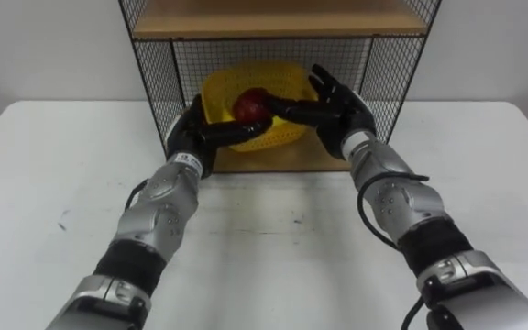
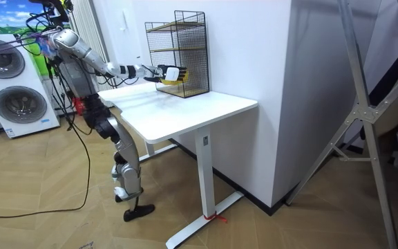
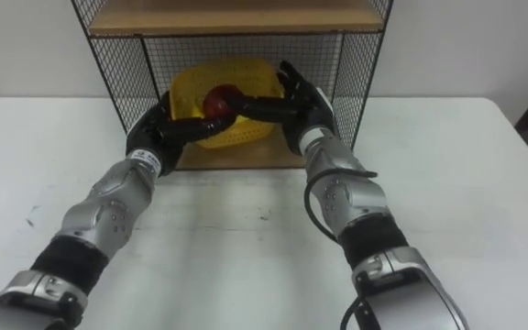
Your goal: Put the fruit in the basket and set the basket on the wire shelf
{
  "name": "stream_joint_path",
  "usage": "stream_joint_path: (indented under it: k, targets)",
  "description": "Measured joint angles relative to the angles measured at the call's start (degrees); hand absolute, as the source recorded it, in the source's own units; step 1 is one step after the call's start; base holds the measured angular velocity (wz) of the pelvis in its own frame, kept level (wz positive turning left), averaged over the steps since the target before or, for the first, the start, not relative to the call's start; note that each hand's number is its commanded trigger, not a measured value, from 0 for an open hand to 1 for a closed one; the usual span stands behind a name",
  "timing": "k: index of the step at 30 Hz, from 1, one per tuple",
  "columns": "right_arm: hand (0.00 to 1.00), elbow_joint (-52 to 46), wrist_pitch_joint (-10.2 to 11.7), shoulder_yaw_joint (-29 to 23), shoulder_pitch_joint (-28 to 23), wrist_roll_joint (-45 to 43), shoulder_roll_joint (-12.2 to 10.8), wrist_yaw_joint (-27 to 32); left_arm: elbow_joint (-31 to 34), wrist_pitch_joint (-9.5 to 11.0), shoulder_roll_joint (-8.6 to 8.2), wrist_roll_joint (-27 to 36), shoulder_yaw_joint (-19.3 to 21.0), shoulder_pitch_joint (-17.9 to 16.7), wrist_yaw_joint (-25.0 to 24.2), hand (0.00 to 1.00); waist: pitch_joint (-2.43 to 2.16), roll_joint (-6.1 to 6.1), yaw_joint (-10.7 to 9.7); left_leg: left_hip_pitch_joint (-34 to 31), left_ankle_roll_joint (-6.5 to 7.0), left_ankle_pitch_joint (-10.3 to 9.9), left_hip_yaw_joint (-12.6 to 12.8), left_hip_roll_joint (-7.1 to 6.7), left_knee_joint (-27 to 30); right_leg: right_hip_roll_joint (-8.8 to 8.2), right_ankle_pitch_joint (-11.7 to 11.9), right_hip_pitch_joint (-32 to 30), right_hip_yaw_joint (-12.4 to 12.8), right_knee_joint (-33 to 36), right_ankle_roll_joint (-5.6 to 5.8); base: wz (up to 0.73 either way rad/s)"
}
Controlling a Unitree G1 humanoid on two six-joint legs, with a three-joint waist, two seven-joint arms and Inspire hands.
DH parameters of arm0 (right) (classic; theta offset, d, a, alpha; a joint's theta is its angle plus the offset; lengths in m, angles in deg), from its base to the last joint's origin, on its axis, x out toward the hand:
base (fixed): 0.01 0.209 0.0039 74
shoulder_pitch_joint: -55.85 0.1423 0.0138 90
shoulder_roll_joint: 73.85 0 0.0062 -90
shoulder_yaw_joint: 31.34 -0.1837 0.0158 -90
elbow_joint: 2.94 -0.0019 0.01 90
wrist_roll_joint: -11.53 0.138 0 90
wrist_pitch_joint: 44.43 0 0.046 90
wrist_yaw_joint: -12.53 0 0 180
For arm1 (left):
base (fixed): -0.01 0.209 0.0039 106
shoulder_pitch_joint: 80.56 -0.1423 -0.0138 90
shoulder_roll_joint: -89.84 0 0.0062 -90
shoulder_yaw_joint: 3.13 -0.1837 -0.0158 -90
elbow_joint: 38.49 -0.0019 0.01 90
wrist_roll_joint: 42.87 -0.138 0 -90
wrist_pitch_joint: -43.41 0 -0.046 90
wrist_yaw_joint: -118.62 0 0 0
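Low in the shelf [image 1: 154, 64], the basket [image 1: 278, 78], fruit [image 1: 250, 104] inside, is clutched at its rim by the left robot hand [image 1: 191, 128] and pressed by the straight-fingered right robot hand [image 1: 342, 108].

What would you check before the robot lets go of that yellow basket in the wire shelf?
1. Fruit in the basket: ok. The red fruit lies inside the yellow basket.
2. Basket inside the wire shelf: ok, in its lower compartment.
3. Basket flat on the bottom board: cannot tell. It looks tipped toward the robot.
4. Both hands at the basket: ok. The left robot hand is at its left side and the right robot hand at its right.
5. How firmly each hand holds it: cannot tell.
6. Way out for the hands: ok, the shelf's front is open.
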Motion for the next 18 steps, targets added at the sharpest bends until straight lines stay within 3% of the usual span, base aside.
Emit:
stream_joint_path:
  k: [8, 11, 15, 18]
  targets:
    - [0.00, 4.09, 0.05, 0.03, 0.35, 1.29, 0.01, -0.36, -5.26, 0.93, -0.07, -0.07, -1.72, 1.85, -1.23, 0.00, 0.11, -0.18, -0.27, 0.14, 0.03, -0.02, 0.87, 0.11, -0.74, -0.03, 0.00, 0.59, -0.21, -1.06, 0.05, 0.01]
    - [0.00, 5.35, 0.02, 0.04, 0.60, 1.17, -0.30, -0.67, -8.51, 1.53, -0.08, 0.29, -1.56, 4.45, -1.38, 0.00, 0.43, -0.05, 0.00, -0.68, 0.21, -0.13, 1.45, 0.13, -0.77, -0.18, -0.10, -0.25, -0.24, -0.89, 0.21, 0.05]
    - [0.00, 11.62, 0.02, -0.02, 5.52, 1.30, -0.13, -1.81, -12.90, 3.24, 0.14, 0.25, -1.55, 7.83, -2.18, 0.00, 1.53, -0.36, 0.14, -1.55, 0.32, -0.05, 1.58, -0.09, -0.36, -0.56, -0.15, -1.22, -0.41, -0.17, 0.30, 0.01]
    - [0.00, 13.45, 0.37, -0.08, 7.52, 1.27, -0.08, -2.61, -13.28, 4.42, 0.93, -0.01, -1.48, 8.29, -2.77, 0.00, 1.57, -0.36, -0.25, -3.35, 0.36, -0.05, 1.65, -0.02, 0.47, -0.54, -0.09, -2.68, -0.56, 0.11, 0.37, 0.03]
